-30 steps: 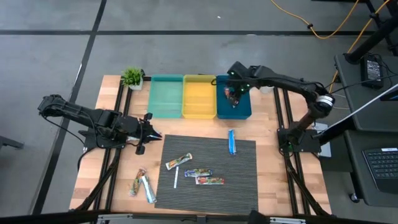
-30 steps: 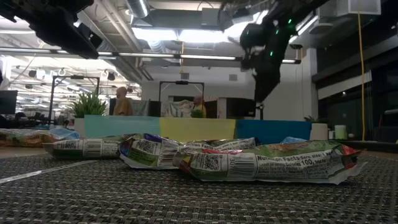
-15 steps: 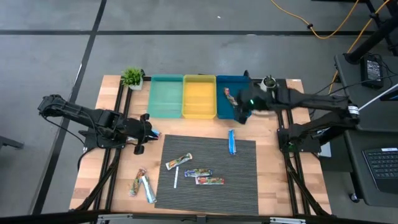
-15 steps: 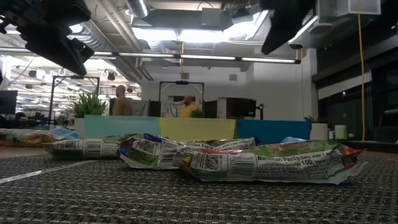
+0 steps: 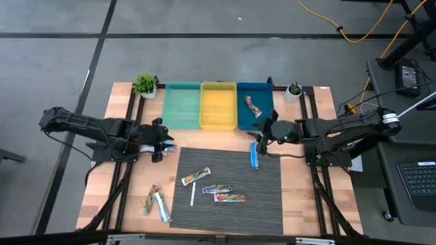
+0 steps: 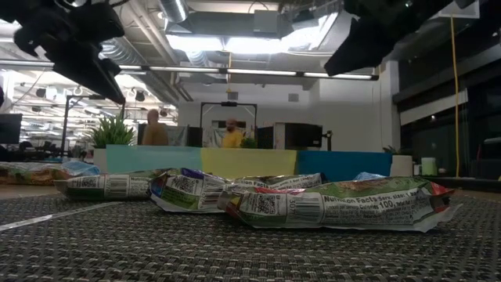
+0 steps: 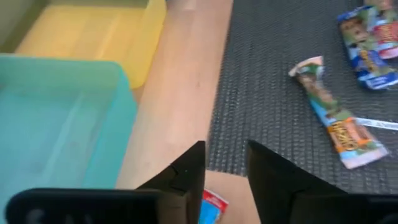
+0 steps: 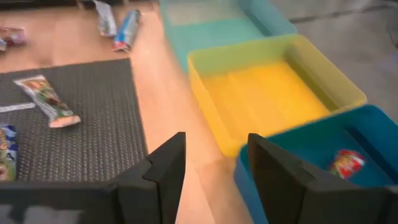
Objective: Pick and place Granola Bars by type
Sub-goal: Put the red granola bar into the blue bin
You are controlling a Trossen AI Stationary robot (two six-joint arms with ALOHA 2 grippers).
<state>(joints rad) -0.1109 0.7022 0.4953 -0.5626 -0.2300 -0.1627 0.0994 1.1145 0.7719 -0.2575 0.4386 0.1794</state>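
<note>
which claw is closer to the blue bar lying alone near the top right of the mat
Right. The right claw hovers just beside the blue bar, toward the blue bin. The left claw is across the mat, off its left edge.

A potted plant [image 5: 144, 84] stands beside the teal bin [image 5: 181, 105].

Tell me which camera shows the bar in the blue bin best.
The high view: the multicoloured bar lies whole inside the blue bin. The right wrist view catches only one end of it. The low view shows just the bin's front wall; the left wrist view misses it.
</note>
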